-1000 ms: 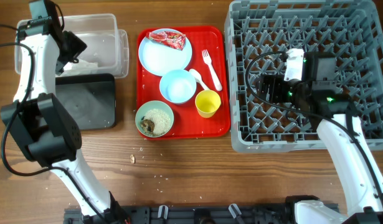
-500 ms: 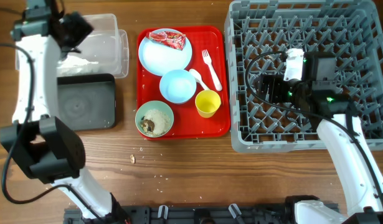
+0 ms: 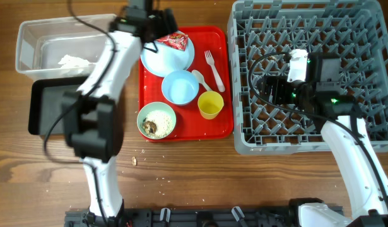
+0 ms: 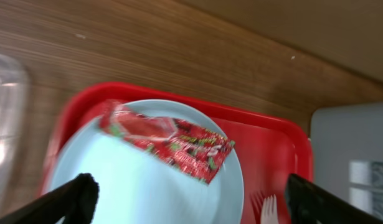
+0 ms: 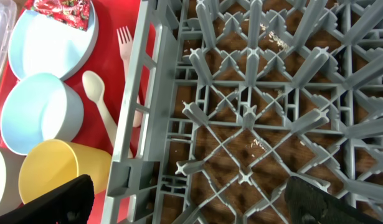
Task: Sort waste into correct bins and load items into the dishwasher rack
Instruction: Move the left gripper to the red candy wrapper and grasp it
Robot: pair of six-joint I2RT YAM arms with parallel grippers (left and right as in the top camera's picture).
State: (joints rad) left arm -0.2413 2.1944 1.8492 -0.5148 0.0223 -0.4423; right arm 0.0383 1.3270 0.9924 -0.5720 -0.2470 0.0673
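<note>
**Left gripper (image 4: 191,196) hangs open over the red wrapper (image 4: 172,143)**

A brown wooden table (image 3: 200,170) fills the overhead view, its grain running left to right. A black rail (image 3: 200,217) runs along its near edge. A few pale crumbs (image 3: 134,161) lie on the bare wood just in front of the red serving tray (image 3: 184,128).

The wrapper lies on the far rim of the light blue plate (image 3: 165,60), which sits at the tray's far end. The left gripper's fingers are spread wide above it and hold nothing.

Also on the tray are:
- a light blue bowl (image 3: 180,87)
- a pale green bowl (image 3: 141,113) with rice-like scraps (image 3: 159,118) in it
- a yellow cup (image 3: 210,104)
- a white fork (image 3: 214,68)
- a white spoon (image 3: 202,80)

At the left, the clear tub (image 3: 29,47) holds the white tissue (image 3: 72,61). The black tray (image 3: 48,107) sits just in front of it.

At the right stands the grey rack (image 3: 345,38). The right gripper (image 5: 191,199) hovers over the rack's left part, fingers wide apart and empty.
</note>
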